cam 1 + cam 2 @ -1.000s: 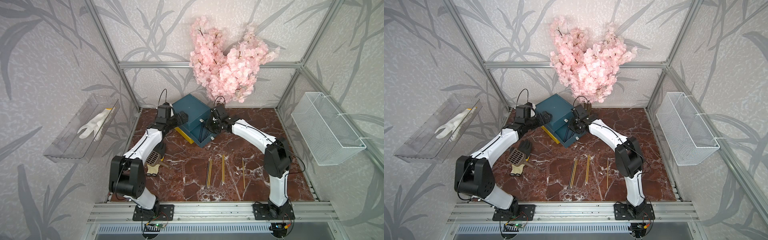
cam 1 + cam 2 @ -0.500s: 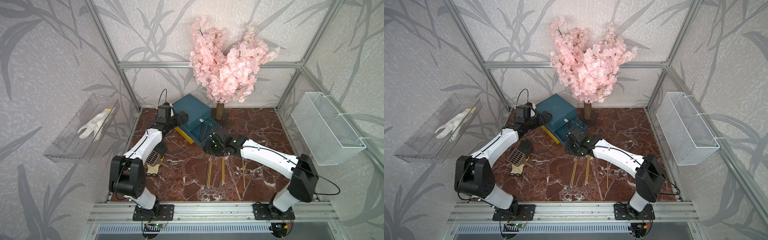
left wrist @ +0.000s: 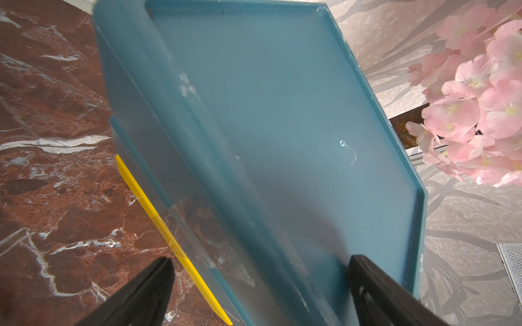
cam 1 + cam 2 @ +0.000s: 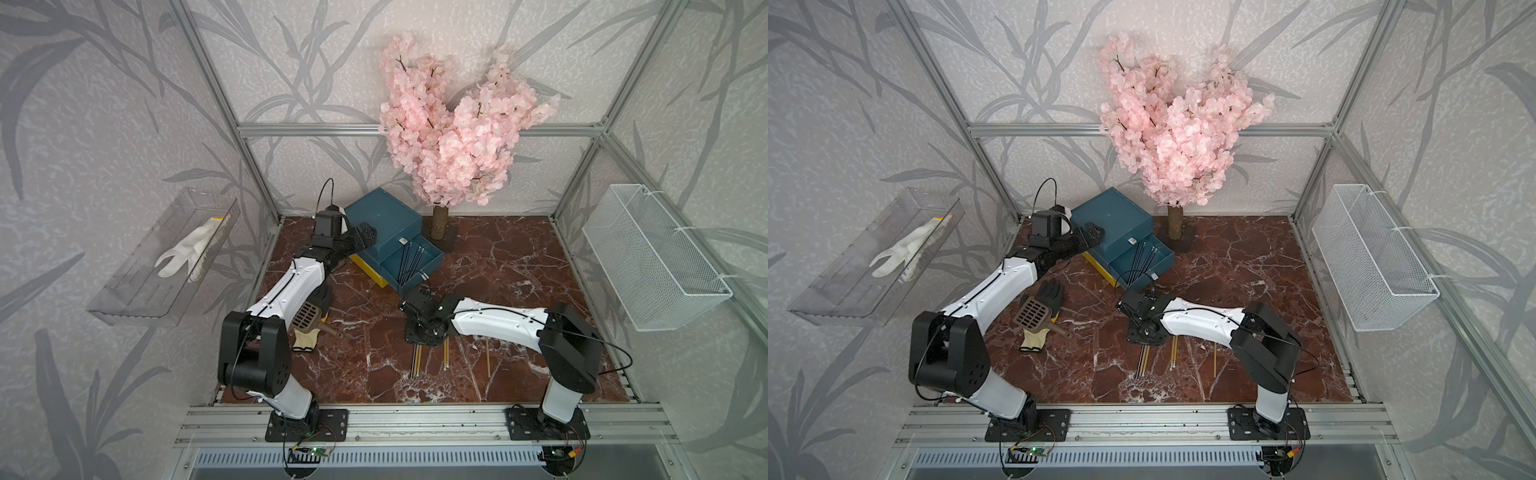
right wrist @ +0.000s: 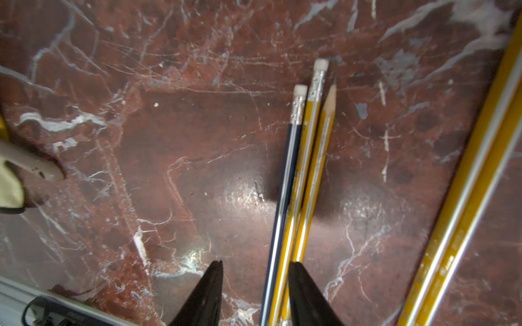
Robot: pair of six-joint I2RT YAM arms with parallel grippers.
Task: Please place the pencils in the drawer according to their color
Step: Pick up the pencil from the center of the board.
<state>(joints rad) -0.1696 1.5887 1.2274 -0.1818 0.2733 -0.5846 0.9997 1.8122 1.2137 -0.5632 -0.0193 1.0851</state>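
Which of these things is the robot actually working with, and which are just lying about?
Job: loose yellow and dark pencils; dark pencils in the open drawer; teal chest.
Lying about: blossom tree; brown scoop; black glove; white glove; wire basket.

We see a red-brown marble table [image 4: 519, 291]. Far on it stand a teal drawer chest [image 4: 382, 216] and blossom tree [image 4: 438, 222]; left lies a glove [image 4: 1051, 291] under a scoop [image 4: 1034, 313]; near centre lie loose pencils [image 5: 302, 169].

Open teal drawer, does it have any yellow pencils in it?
No, the open teal drawer holds only dark pencils.
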